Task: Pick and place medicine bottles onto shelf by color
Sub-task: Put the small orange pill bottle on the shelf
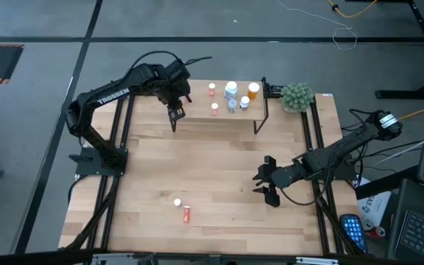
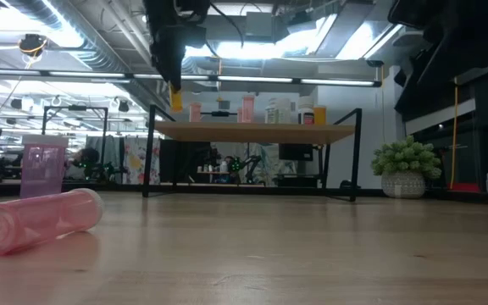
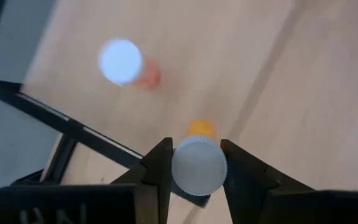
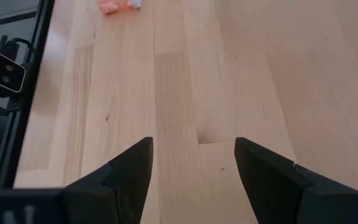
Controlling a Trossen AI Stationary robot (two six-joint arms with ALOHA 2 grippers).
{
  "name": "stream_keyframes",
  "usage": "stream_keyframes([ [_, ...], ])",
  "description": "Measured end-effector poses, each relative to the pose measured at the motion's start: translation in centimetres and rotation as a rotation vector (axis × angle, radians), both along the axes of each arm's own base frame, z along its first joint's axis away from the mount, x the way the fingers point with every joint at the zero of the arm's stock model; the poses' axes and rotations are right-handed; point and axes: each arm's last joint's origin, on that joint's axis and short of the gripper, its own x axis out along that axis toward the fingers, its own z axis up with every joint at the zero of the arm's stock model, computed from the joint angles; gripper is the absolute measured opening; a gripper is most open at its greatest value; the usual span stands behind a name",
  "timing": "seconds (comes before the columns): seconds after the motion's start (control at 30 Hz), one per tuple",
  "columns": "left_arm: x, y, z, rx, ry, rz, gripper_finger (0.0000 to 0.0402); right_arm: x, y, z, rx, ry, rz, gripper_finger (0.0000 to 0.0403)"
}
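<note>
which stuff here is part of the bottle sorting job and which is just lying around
Job:
- shelf
- bottles on shelf
- orange bottle, held over the shelf's end in the left fingers
- two bottles on table, one lying down
- right gripper, open over bare table

Lying about:
- plant beside the shelf
- blue remote on the table's near right corner
</note>
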Motion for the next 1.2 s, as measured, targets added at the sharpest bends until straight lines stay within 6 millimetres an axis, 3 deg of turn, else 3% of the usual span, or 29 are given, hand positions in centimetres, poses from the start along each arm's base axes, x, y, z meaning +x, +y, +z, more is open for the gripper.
stream_keyframes([
  [0.27,0.2,0.2,-0.5,-0.002,0.032,-0.017,0.0102,-0.1,0.0,-0.1,-0.004,0.011,0.004,0.0229],
  [0.47,0.6,0.4,-1.1,-0.024,0.033,0.11,0.0102,-0.1,0.0,-0.1,0.008,0.016,0.014,0.0229],
  [1.2,0.9,0.0,-1.5,-0.029,0.076,0.058,0.0102,-0.1,0.0,-0.1,-0.001,0.023,0.031,0.0229],
])
